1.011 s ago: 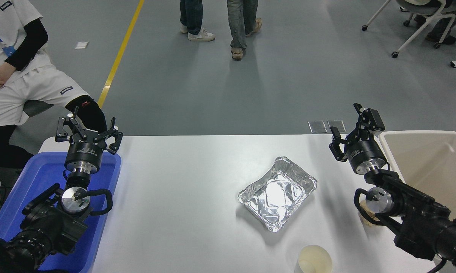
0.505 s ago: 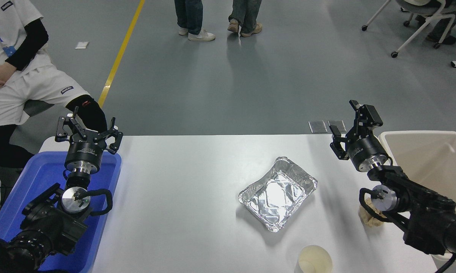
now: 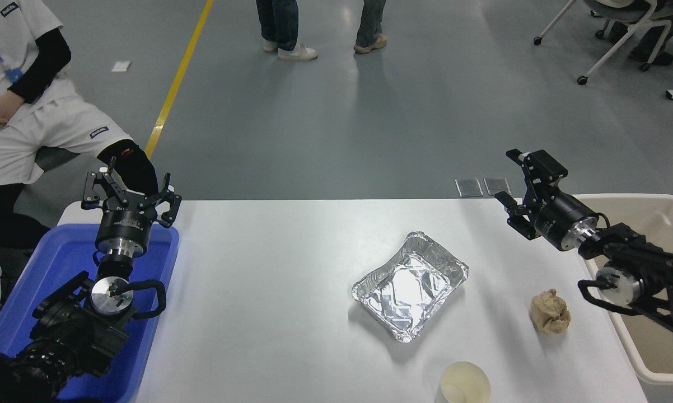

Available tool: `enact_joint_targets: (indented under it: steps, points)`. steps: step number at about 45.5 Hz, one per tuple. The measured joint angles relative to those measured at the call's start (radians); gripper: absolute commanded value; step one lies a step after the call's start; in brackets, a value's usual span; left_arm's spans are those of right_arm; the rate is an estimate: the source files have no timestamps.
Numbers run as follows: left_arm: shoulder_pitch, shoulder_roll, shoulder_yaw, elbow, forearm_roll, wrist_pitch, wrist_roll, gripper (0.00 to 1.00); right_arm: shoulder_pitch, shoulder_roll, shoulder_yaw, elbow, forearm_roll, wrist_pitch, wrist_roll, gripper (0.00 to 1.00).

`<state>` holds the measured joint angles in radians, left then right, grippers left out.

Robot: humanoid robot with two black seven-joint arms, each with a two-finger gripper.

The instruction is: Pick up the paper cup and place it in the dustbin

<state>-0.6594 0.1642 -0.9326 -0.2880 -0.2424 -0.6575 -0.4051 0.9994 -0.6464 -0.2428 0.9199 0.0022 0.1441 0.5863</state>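
Right hand (image 3: 517, 184) is raised over the far right of the surface (image 3: 269, 313), fingers spread apart, holding nothing. Left hand (image 3: 130, 197) parked over the blue bin (image 3: 40, 291), fingers splayed wide, also empty.

Paper cup (image 3: 464, 383) stands upright at the near edge, mouth up, well apart from the right hand. Dustbin (image 3: 647, 235) sits off the right side of the surface.

Risks, as I judge them: the cup is thin-walled and light, so a hard squeeze could crush it, and a glancing finger could tip it off the near edge. The crumpled paper ball (image 3: 550, 311) lies between hand and cup and could be knocked or grabbed by mistake. The foil tray (image 3: 409, 285) is nearby too.

Room: grey floor, yellow line, one person seated at left, others standing beyond.
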Motion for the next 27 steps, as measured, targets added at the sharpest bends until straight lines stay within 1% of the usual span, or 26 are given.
enact_joint_targets:
  steps: [9,17,21,27]
  points:
    - [0.0,0.0,0.0,0.0,0.0,0.0,0.0,0.99,0.152,-0.032,-0.225,0.041,-0.005,0.034,0.0,1.0]
    - [0.0,0.0,0.0,0.0,0.0,0.0,0.0,0.99,0.287,-0.015,-0.383,0.074,-0.013,0.062,-0.004,1.0]
    - [0.0,0.0,0.0,0.0,0.0,0.0,0.0,0.99,0.362,0.01,-0.469,0.093,-0.04,0.084,-0.026,1.0]
    - [0.0,0.0,0.0,0.0,0.0,0.001,0.0,0.99,0.465,0.051,-0.568,0.114,-0.098,0.129,-0.093,1.0]
